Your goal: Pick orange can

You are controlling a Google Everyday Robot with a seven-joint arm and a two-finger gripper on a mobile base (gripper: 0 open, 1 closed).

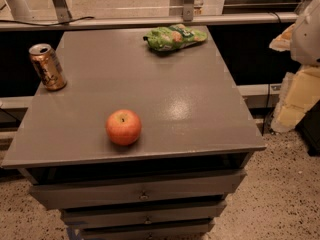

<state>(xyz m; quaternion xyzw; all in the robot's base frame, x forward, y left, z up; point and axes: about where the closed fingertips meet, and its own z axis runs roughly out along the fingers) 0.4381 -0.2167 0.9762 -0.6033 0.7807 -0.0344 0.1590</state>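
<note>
orange can [47, 67] left on table [200, 109], apple [123, 127] front, bag [175, 37] behind

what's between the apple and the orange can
Bare tabletop between apple and orange can, in the camera view; gripper hangs at the right edge.

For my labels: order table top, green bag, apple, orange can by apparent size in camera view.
table top
green bag, widest, though farthest
apple and orange can: too alike to rank
gripper: right edge, off table

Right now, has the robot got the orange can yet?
Nothing looks done yet. The orange can stands untouched at the table's left edge. The gripper hangs off the table's right side, far from it. Left: reach across, grasp and lift.
</note>
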